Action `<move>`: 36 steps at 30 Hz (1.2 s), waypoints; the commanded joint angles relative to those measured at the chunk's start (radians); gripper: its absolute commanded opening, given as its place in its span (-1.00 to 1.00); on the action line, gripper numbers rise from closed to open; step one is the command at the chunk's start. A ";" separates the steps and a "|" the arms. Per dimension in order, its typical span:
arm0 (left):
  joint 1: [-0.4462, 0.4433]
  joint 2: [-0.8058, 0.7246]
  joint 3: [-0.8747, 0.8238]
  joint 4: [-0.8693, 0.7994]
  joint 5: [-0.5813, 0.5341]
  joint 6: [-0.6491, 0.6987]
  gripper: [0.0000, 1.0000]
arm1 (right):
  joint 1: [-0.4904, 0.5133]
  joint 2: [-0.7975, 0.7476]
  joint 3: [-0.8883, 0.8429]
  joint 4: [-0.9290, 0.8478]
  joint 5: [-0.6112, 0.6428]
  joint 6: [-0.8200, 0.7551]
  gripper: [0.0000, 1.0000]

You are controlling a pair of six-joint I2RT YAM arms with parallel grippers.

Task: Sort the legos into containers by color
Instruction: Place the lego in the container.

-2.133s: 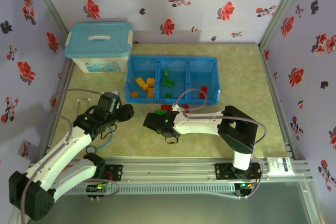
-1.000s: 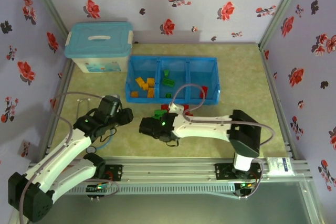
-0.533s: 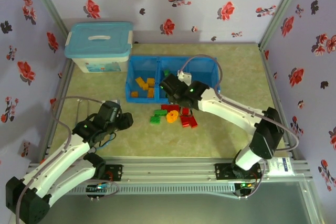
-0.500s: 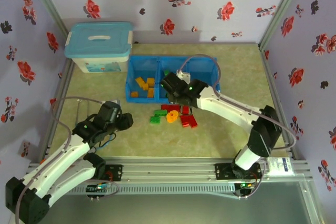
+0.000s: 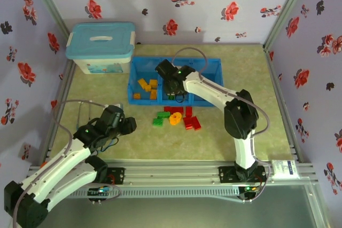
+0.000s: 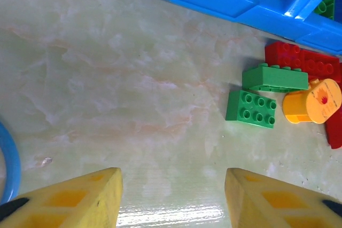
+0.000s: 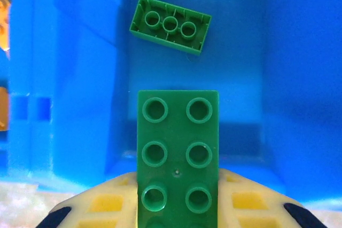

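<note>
The bright-blue tray (image 5: 212, 61) holds orange-yellow bricks (image 5: 146, 86) in its left compartment. My right gripper (image 5: 172, 87) hangs over the near edge of the middle compartment, shut on a green eight-stud brick (image 7: 178, 150). Below it a green brick (image 7: 170, 25) lies studs-down on the compartment floor (image 7: 235, 78). Loose on the table are two green bricks (image 6: 251, 108), an orange round piece (image 6: 312, 101) and red bricks (image 6: 302, 60). My left gripper (image 6: 171, 201) is open above bare table, left of that pile, nothing between its fingers (image 6: 80, 196).
A pale-blue lidded storage box (image 5: 100, 46) stands at the back left beside the tray. Flowered walls close in the table on three sides. The loose pile (image 5: 176, 118) lies just in front of the tray, between the two arms.
My right arm has swung from the table by the pile up to the tray's middle compartment, carrying a green brick. The left arm has barely moved.
</note>
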 commanded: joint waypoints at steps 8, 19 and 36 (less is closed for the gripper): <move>-0.010 -0.021 0.036 -0.047 -0.025 0.001 0.06 | -0.026 0.198 0.274 -0.154 0.012 -0.026 -0.81; -0.011 -0.011 0.054 -0.049 -0.019 0.005 0.09 | -0.026 0.274 0.482 -0.261 0.069 -0.036 -0.10; -0.033 -0.002 -0.001 -0.030 -0.002 -0.013 0.21 | 0.055 -0.087 0.211 -0.179 0.173 -0.016 0.31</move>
